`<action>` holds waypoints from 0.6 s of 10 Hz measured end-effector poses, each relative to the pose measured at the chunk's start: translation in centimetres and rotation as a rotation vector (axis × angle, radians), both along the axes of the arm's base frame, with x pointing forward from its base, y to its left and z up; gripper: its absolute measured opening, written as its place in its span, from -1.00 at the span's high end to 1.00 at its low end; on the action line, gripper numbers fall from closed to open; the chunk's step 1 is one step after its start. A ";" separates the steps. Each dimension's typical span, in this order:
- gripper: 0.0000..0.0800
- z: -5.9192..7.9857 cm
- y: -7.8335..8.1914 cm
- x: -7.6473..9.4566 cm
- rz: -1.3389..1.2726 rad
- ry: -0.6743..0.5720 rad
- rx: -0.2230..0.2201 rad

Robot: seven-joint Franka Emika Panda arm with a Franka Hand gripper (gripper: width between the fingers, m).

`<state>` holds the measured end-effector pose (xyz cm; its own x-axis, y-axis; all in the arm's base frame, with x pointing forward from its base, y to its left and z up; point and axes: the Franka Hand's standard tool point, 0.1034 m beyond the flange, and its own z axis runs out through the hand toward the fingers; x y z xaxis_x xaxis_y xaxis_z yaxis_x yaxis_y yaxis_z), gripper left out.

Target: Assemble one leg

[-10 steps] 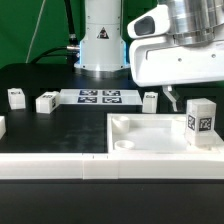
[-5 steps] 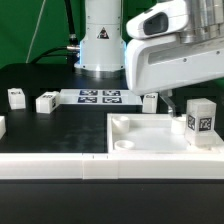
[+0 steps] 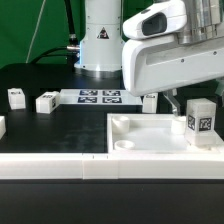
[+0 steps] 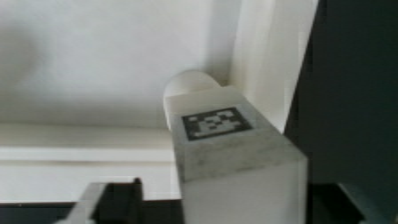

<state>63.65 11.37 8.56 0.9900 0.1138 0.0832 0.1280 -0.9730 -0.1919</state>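
A white leg [image 3: 199, 118] with a square tag stands upright in the corner of the large white tray piece [image 3: 140, 135] at the exterior view's right. In the wrist view the leg [image 4: 222, 140] rises between my fingers, with a visible gap to one dark finger [image 4: 121, 202]. My gripper [image 3: 183, 104] hangs just above and behind the leg, open and holding nothing; it also shows in the wrist view [image 4: 228, 206]. Three more legs lie on the table: two [image 3: 17, 97] [image 3: 46, 102] at the left, one [image 3: 150, 100] behind the tray.
The marker board [image 3: 98, 97] lies flat at the back in front of the arm's base [image 3: 100, 40]. A white wall strip [image 3: 50, 165] runs along the front edge. The tray's raised rim [image 4: 267, 60] stands close beside the leg.
My gripper has shifted toward the exterior view's left. The leg and the other parts have not moved.
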 end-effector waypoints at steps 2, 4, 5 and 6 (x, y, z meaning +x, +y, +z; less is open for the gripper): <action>0.26 0.0 -0.1 0.0 -0.030 0.004 0.001; 0.26 0.0 -0.3 0.1 -0.141 0.026 0.022; 0.26 0.0 -0.5 0.1 -0.262 0.049 0.040; 0.26 -0.1 -0.6 0.2 -0.406 0.072 0.060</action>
